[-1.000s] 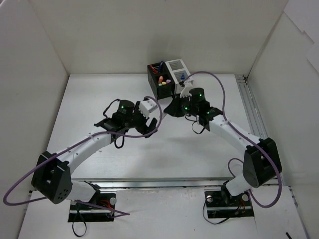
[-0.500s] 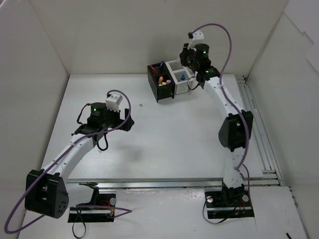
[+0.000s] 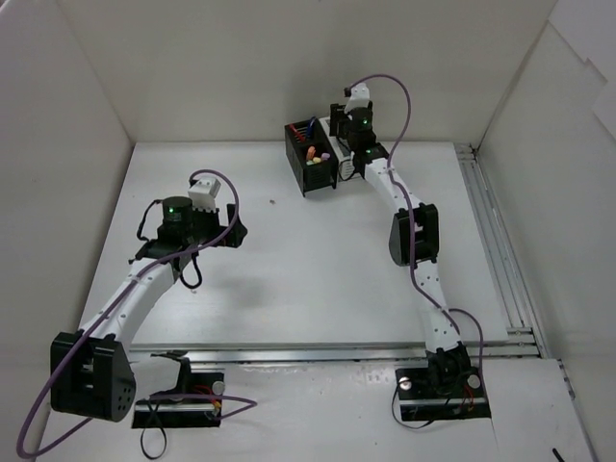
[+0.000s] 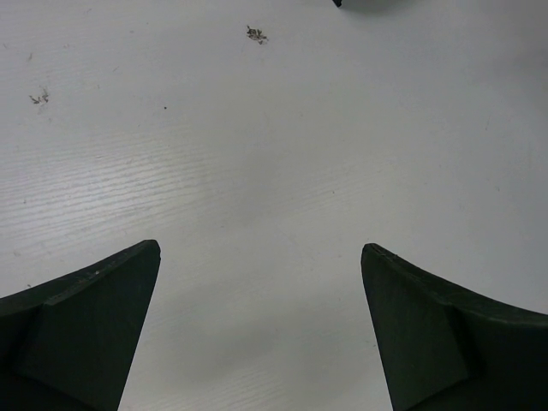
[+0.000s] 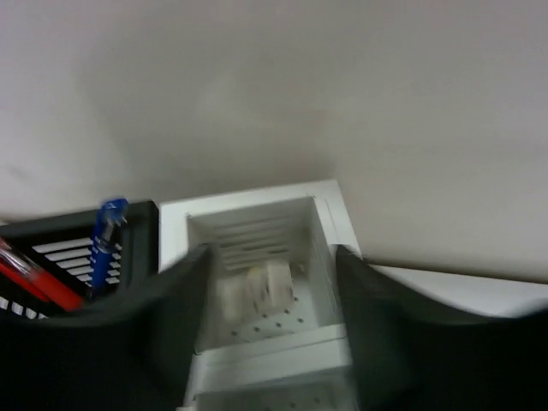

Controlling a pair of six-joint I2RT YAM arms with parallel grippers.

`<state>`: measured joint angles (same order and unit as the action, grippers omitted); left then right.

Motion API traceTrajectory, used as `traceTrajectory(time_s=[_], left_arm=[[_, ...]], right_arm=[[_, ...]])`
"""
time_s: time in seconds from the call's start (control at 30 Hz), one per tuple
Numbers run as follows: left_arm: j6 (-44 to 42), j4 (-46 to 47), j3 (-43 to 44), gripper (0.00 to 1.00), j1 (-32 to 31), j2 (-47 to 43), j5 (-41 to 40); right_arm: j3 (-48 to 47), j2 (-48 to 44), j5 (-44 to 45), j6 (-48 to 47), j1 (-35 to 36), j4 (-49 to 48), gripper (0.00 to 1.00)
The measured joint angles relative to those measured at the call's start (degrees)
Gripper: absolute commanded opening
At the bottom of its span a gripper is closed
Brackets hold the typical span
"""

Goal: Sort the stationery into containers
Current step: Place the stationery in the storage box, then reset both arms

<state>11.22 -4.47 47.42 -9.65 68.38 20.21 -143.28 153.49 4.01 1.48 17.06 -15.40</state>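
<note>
- My left gripper (image 4: 261,325) hangs over the bare white table (image 4: 282,145), fingers spread as wide as they go, holding and touching nothing.
- Dark specks (image 4: 255,34) mark the table beyond it, in two patches.
- My right gripper (image 5: 270,291) is at the far edge, above the white cube (image 5: 330,214). Its fingers are parted and grip nothing.
- One pale, blurred block (image 5: 261,287) shows inside that cube.
- The black cube (image 5: 141,227) is joined beside it and holds one blue pen (image 5: 107,244), red pens (image 5: 38,282) too blurred to count, and coloured highlighters (image 3: 313,154).
- White walls (image 3: 289,58) enclose the table.
</note>
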Motion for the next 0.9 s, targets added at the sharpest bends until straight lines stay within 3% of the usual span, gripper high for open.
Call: traceTrajectory(time_s=[0.03, 0.07, 0.27, 0.4, 0.67, 0.9], left_arm=[[0.0, 0.0, -0.1, 1.00, 0.1, 0.0, 0.1], [0.2, 0.0, -0.1, 1.00, 0.2, 0.0, 0.3], [1.3, -1.0, -0.1, 1.00, 0.5, -1.0, 1.4], [2.8, -2.5, -0.2, 1.00, 0.5, -5.3, 1.3], [11.0, -9.3, 1.1, 1.00, 0.6, -14.0, -5.5], [19.0, -17.7, 1.1, 1.00, 0.7, -16.6, -14.3]], right_arm=[[0.3, -0.3, 0.1, -0.4, 0.0, -1.2, 0.74], [0.7, -0.5, 0.2, -0.5, 0.0, -1.7, 0.98], [7.8, -6.0, 1.9, -1.8, 0.2, -2.4, 0.98], [20.9, -17.0, 3.2, -2.5, 0.2, -4.0, 0.98], [60.7, -60.0, 7.3, 0.2, 0.6, -10.4, 0.98], [88.0, -92.9, 14.7, 12.7, 1.1, 1.6, 0.98]])
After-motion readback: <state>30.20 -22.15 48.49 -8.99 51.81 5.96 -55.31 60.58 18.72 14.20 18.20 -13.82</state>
